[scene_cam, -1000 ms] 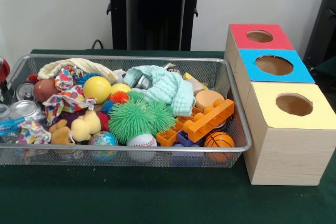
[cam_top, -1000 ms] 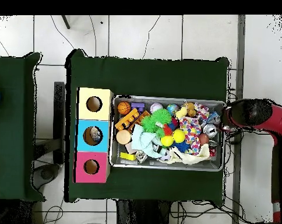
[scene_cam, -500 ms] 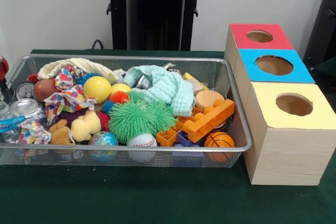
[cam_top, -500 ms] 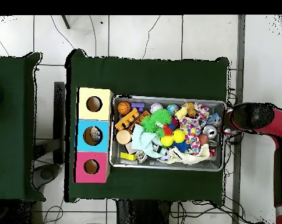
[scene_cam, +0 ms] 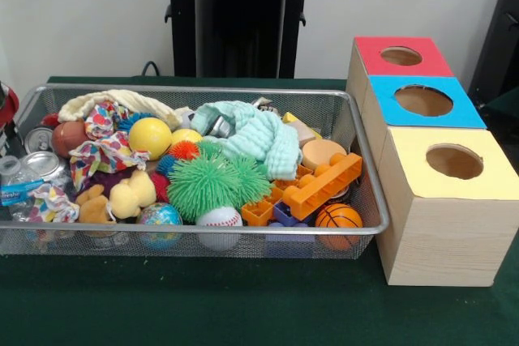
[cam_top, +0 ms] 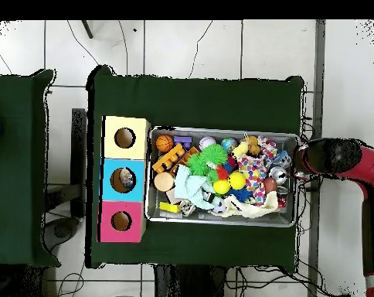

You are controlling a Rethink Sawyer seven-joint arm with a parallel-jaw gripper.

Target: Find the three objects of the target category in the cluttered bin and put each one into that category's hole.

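A wire mesh bin (scene_cam: pixel 203 231) holds a heap of toys: a green spiky ball (scene_cam: pixel 212 182), a yellow ball (scene_cam: pixel 150 137), a baseball (scene_cam: pixel 219 218), a small basketball (scene_cam: pixel 338 216), orange bricks (scene_cam: pixel 324 184), a mint cloth (scene_cam: pixel 255 135), soda cans (scene_cam: pixel 40 166) and a clear bottle (scene_cam: pixel 16 190). Beside it stand a yellow box (scene_cam: pixel 422 188), a blue box (scene_cam: pixel 469 116) and a red box (scene_cam: pixel 431 64), each with a round hole on top. In the overhead view my gripper (cam_top: pixel 304 160) hangs at the bin's (cam_top: pixel 221 222) right end, by the cans (cam_top: pixel 277 172); the arm's red head hides it.
In the overhead view something lies inside the blue box's (cam_top: pixel 109 166) hole. Green cloth covers the table (cam_top: pixel 198 100). A second green table (cam_top: pixel 16 170) stands to the left, and cables run along the floor.
The arm's end drew a little away from the bin, then came back to its end. The clear bottle near the cans has shifted slightly.
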